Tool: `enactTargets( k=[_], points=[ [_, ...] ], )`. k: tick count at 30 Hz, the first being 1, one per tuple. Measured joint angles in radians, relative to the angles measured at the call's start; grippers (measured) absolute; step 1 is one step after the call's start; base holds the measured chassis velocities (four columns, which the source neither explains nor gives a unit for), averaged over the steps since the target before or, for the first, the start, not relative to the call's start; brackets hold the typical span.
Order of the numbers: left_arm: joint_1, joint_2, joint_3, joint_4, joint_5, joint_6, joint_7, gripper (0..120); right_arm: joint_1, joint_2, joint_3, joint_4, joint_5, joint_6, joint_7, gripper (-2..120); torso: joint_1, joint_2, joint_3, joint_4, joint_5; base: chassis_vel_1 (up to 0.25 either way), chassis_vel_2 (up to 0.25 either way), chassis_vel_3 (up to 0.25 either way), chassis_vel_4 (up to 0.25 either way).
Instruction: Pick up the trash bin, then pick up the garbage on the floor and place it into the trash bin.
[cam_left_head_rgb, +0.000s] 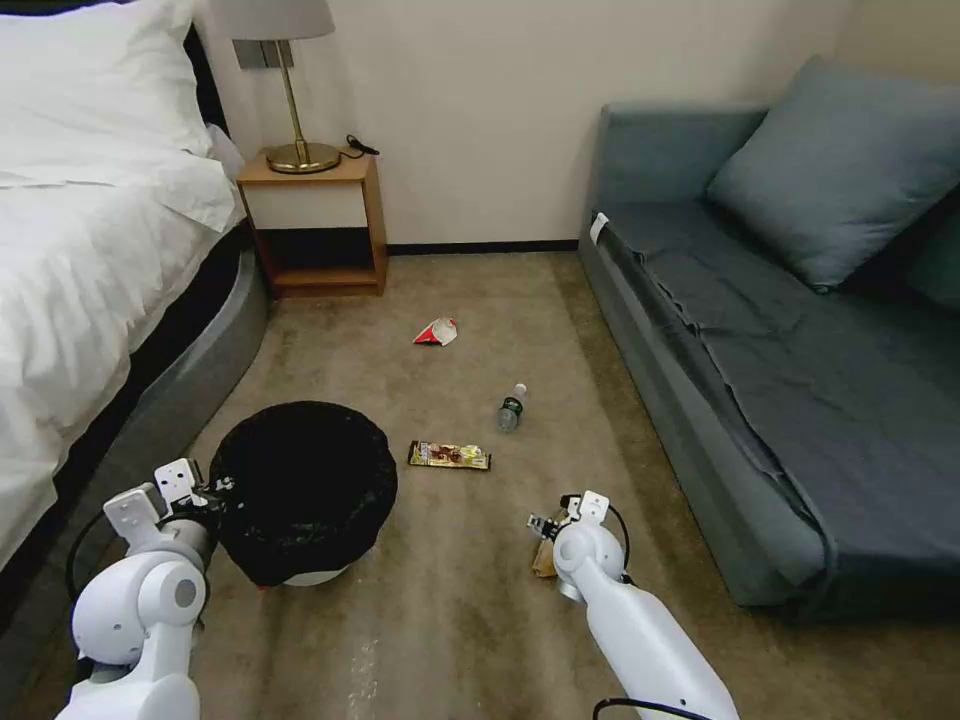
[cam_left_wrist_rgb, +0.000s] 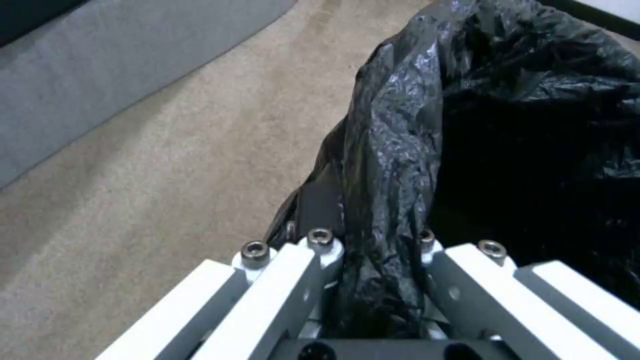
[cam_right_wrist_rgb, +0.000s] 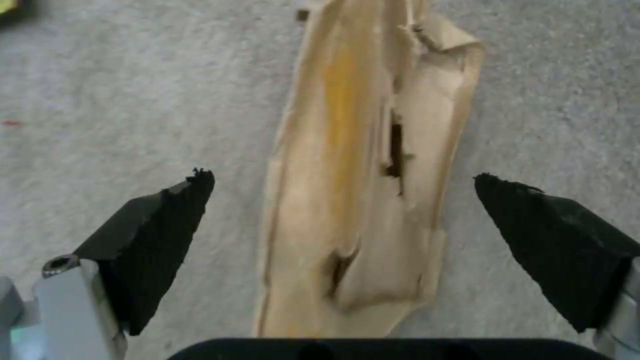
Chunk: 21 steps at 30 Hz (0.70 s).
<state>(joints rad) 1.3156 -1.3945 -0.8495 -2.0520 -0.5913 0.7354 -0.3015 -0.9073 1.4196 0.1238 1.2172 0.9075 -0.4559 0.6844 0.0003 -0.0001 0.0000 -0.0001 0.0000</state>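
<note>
The trash bin (cam_left_head_rgb: 303, 490), white with a black bag liner (cam_left_wrist_rgb: 427, 150), is at the lower left of the head view. My left gripper (cam_left_head_rgb: 205, 490) is shut on its rim, the liner pinched between the fingers (cam_left_wrist_rgb: 320, 250). My right gripper (cam_left_head_rgb: 548, 530) is low over the carpet and open. A tan peel-like scrap (cam_right_wrist_rgb: 367, 190) lies on the floor between its black pads (cam_right_wrist_rgb: 167, 225), apart from both. Further off on the carpet lie a gold-brown wrapper (cam_left_head_rgb: 449, 455), a small clear bottle (cam_left_head_rgb: 512, 408) and a red-and-white packet (cam_left_head_rgb: 437, 331).
A bed (cam_left_head_rgb: 90, 250) runs along the left and a grey sofa (cam_left_head_rgb: 760, 340) along the right. A nightstand (cam_left_head_rgb: 318, 225) with a lamp stands against the far wall. Carpet lies between them.
</note>
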Motion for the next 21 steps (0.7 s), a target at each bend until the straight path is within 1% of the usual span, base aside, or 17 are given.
enactTargets(
  k=[5,8,9,10,13,14,15,17,18,21],
  points=[
    [0.006,-0.003,-0.002,-0.006,0.000,0.000,0.000,4,0.010,0.005,0.002,-0.063,-0.048,0.028,-0.034,99,0.000,0.000,0.000,0.0001,0.0000,0.000,0.000,0.000,0.000],
    [0.008,-0.002,-0.006,-0.011,-0.001,0.000,0.001,4,0.010,0.011,0.007,-0.097,-0.076,0.045,-0.059,86,0.000,0.000,0.000,0.0000,0.0000,0.000,0.000,0.000,0.000],
    [0.008,0.000,-0.007,-0.012,-0.002,0.000,0.001,4,0.009,0.014,0.009,-0.105,-0.084,0.048,-0.065,83,0.000,0.000,0.000,0.0001,-0.0001,0.000,0.000,0.000,0.000],
    [0.008,0.000,-0.007,-0.012,-0.002,0.000,0.001,4,0.009,0.014,0.009,-0.105,-0.084,0.048,-0.065,83,0.000,0.000,0.000,0.0001,-0.0001,0.000,0.000,0.000,0.000],
    [0.009,0.001,-0.009,-0.013,-0.003,0.000,0.001,4,0.005,0.020,0.013,-0.117,-0.101,0.057,-0.078,67,0.000,0.000,0.000,0.0001,0.0000,0.000,0.000,0.000,0.000],
    [0.009,0.001,-0.009,-0.013,-0.003,0.000,0.001,4,0.005,0.020,0.013,-0.117,-0.101,0.057,-0.078,67,0.000,0.000,0.000,0.0001,0.0000,0.000,0.000,0.000,0.000],
    [0.010,0.001,-0.009,-0.013,-0.003,0.000,0.001,4,0.005,0.021,0.013,-0.117,-0.103,0.058,-0.080,64,0.000,0.000,0.000,0.0001,0.0000,0.000,0.000,0.000,0.000],
    [0.010,0.000,-0.009,-0.013,-0.003,0.000,0.001,4,0.002,0.021,0.013,-0.117,-0.107,0.061,-0.083,53,0.000,0.000,0.000,0.0001,0.0000,0.000,0.000,0.000,0.000],
    [0.010,0.000,-0.009,-0.013,-0.003,0.000,0.001,4,0.002,0.021,0.013,-0.117,-0.107,0.061,-0.083,53,0.000,0.000,0.000,0.0001,0.0000,0.000,0.000,0.000,0.000],
    [0.010,-0.002,-0.007,-0.012,-0.003,0.000,0.001,4,-0.003,0.018,0.011,-0.110,-0.118,0.065,-0.086,39,0.000,0.000,0.000,0.0000,0.0000,0.000,0.000,0.000,0.000]
  ],
)
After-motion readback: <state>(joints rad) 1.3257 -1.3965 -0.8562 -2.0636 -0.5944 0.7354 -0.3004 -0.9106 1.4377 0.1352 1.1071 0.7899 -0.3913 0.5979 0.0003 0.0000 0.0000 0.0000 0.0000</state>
